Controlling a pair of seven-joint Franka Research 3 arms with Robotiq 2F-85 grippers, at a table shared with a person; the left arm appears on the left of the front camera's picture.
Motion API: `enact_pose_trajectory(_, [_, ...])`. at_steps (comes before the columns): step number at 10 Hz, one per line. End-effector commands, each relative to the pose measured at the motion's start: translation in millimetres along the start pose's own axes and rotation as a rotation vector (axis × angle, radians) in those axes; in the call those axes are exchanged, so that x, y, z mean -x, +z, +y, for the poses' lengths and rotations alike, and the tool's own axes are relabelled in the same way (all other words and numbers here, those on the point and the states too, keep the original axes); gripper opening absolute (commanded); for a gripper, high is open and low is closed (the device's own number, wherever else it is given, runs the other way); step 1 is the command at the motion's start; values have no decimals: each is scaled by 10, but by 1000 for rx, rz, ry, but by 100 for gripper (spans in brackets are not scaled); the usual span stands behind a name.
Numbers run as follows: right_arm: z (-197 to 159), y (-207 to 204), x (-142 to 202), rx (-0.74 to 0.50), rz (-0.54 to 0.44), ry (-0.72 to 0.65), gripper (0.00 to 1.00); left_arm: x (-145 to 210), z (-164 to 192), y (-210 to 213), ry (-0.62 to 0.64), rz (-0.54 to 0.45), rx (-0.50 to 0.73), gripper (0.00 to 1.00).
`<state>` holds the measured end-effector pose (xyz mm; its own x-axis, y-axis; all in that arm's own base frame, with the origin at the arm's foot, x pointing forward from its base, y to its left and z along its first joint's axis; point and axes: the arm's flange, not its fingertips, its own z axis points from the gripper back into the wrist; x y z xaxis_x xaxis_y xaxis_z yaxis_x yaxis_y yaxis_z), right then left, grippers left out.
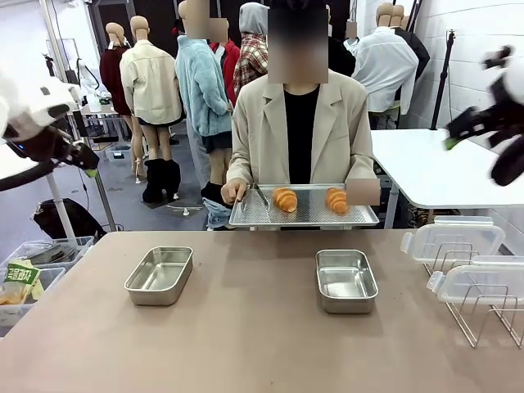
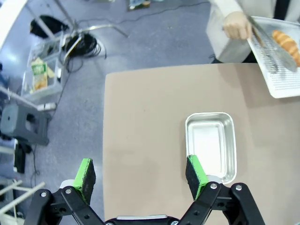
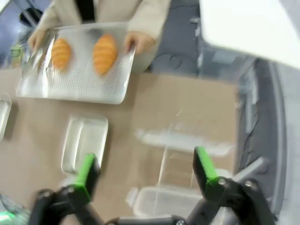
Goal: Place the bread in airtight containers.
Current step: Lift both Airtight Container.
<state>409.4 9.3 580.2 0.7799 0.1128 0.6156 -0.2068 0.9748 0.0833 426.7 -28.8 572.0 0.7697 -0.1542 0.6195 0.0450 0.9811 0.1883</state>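
Two croissants [image 1: 286, 199] sit on the person's offered tray [image 1: 311, 216]; we hold both jaws spread, ready to load the steel pans [image 1: 160, 276].

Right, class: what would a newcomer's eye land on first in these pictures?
Two golden bread rolls lie on a steel tray that a person holds at the table's far edge. Nearer, two empty steel containers sit apart. The left pincer and right pincer hang open above.
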Motion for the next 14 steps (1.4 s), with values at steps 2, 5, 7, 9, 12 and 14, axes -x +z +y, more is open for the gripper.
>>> enact_pose_trajectory(2, [347,-821,190,77,286,-27,100,144,-47,-339,118,52,-35,100])
enact_pose_trajectory(5, [451,-735,223,18,212,-6,100,100,24,-345,83,67,-7,100])
enact_pose_trajectory(7, [533,-985,377,40,260,24,100,226,-57,-495,104,54,49,100])
enact_pose_trajectory(9, [988,-1313,397,20,336,94,100,250,-172,-915,224,91,161,100])
enact_pose_trajectory(12, [1182,-1918,445,94,431,75,100,305,-304,-1365,275,161,122,100])
enact_pose_trajectory(14, [1134,-2273,538,113,478,28,100,394,-380,-1718,256,284,105,100])
